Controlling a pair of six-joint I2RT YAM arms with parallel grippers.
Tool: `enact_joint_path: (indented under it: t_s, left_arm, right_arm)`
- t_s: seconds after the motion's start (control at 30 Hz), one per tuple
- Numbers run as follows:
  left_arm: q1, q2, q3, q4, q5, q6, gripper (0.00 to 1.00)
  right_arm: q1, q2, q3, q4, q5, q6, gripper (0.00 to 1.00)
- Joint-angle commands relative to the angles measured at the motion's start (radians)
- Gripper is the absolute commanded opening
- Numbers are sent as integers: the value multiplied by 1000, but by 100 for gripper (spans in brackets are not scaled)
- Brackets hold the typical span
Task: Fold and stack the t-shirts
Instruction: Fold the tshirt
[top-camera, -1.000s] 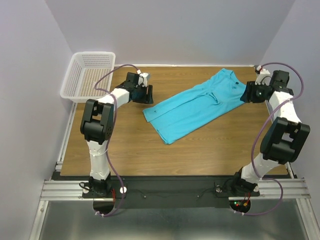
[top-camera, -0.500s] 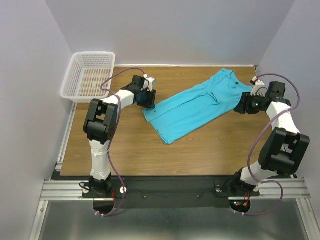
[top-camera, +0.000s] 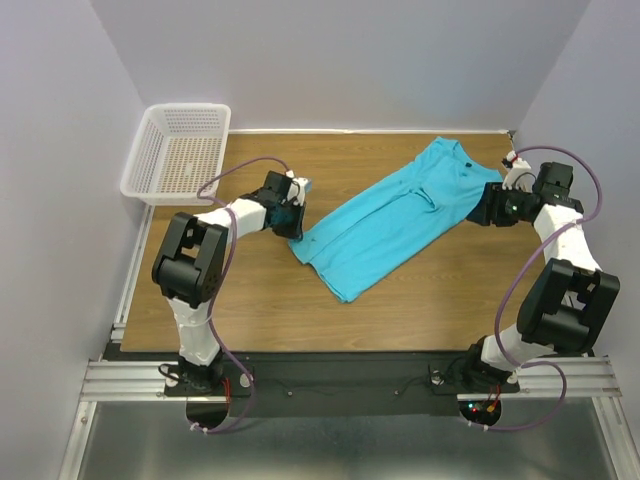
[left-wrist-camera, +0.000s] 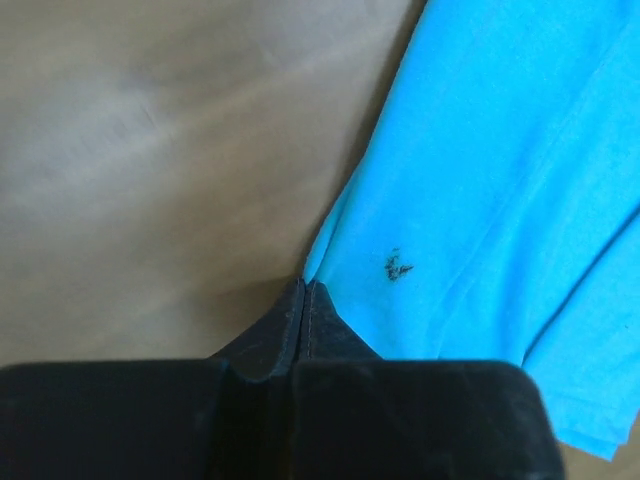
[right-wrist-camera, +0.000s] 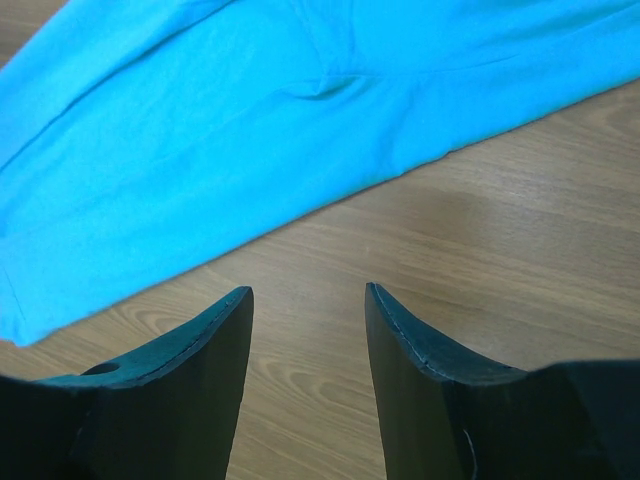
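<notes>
The plain turquoise short-sleeved cloth t-shirt (top-camera: 385, 225) lies slantwise, loosely folded lengthwise, on the brown wooden table (top-camera: 250, 300); the black two-finger left gripper (left-wrist-camera: 304, 300) is pressed together on the shirt's left corner, pinching only a sliver of cloth, which a pull could slip free; the black right gripper (right-wrist-camera: 308, 305) hangs spread over bare wood just beside the right edge; closing there would likely catch nothing, and a one-sided pull would drag the fold askew.

Left arm lay low, elbow bent, reaching to t-shirt's (top-camera: 390, 215) left corner; left gripper (left-wrist-camera: 304, 288) was pinched tight on that corner. Right arm arched, wrist dipped; right gripper (right-wrist-camera: 308, 297) gaped wide beside t-shirt's right edge.
</notes>
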Motion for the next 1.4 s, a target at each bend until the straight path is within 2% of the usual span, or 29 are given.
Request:
enact_joint_path:
  t_s: [0.0,0.17,0.43,0.67,0.7,0.73,0.77,0.8,0.87,0.97,1.03,1.13,1.2,1.23,1.33,1.37]
  left_arm:
    - [-34,-85,-128,-88,32,-107,0]
    - [-70,-226,-264,-52,118,-245,0]
    - [-207,-503,-544,59,221,-491,0]
    - [-267,-638,-656,96,170,-627,1]
    - [-267,-655,-650,77,170,-627,7]
    - [-267,-672,-623,55,96,-624,15]
    - [-267,-715,-603,14,55,-620,40]
    - [-267,-732,-582,-6,12,-615,50]
    - [-264,-751,-507,-35,-84,-575,60]
    - [-233,-703,-413,-26,-124,-503,62]
    - [-195,-662,-371,22,-83,-460,62]
    - [-140,-521,-255,139,9,-370,63]
    - [-123,-348,-87,174,81,-319,63]
    - [-115,-218,54,178,102,-308,63]
    - [-115,-27,272,170,201,-293,63]
    - [-117,86,411,159,216,-295,63]
  right_arm:
    - [-4,-45,8,23,-39,2,54]
    - [-4,-57,-6,24,-49,-4,54]
    - [-4,-39,-30,40,-70,-18,54]
    - [-4,-13,-52,64,-85,-11,54]
    - [-4,-10,-53,66,-87,-11,54]
    - [-4,-6,-55,67,-87,-11,54]
    - [-4,-2,-58,67,-87,-12,54]
    - [-4,1,-58,67,-84,-12,54]
    - [-6,6,-61,69,-79,-15,54]
    - [-4,15,-58,72,-72,-17,54]
    - [-4,20,-56,75,-70,-14,54]
    - [-4,27,-59,90,-70,-8,54]
    - [-4,32,-61,99,-70,-1,54]
    - [-4,36,-59,104,-69,5,54]
    - [-4,32,-62,122,-64,22,54]
    - [-4,27,-64,127,-62,28,54]
